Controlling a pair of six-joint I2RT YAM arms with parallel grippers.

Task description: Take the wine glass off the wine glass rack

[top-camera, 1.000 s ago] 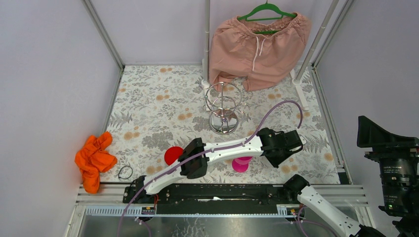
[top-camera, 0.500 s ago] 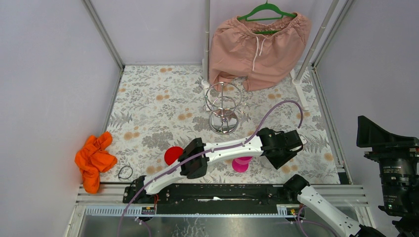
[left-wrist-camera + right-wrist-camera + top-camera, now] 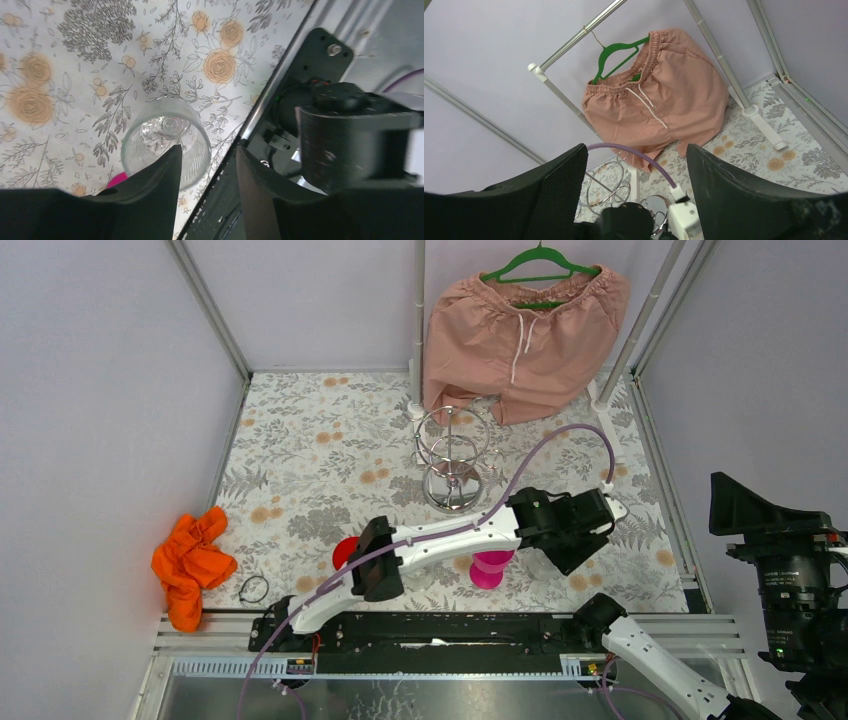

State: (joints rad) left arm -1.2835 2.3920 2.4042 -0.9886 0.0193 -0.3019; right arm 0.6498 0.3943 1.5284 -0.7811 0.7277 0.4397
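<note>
The clear wine glass (image 3: 162,135) stands on the floral cloth, seen from above in the left wrist view. It is partly hidden behind one of my left gripper's fingers (image 3: 150,190). My left gripper (image 3: 207,150) is open with nothing between its jaws, and it hovers just above and beside the glass. From the top view the glass (image 3: 537,562) shows faintly under the left gripper (image 3: 572,552). The chrome wine glass rack (image 3: 452,455) stands empty further back and also appears in the right wrist view (image 3: 606,182). My right gripper (image 3: 636,155) is open and empty, held up high.
A pink cup-like object (image 3: 488,568) and a red disc (image 3: 345,550) lie under the left arm. Pink shorts on a green hanger (image 3: 525,325) hang at the back. An orange cloth (image 3: 190,560) lies at the left. The black front rail (image 3: 260,150) runs close by the glass.
My left gripper has opened and let go of the wine glass, then risen slightly. The glass stays standing on the cloth.
</note>
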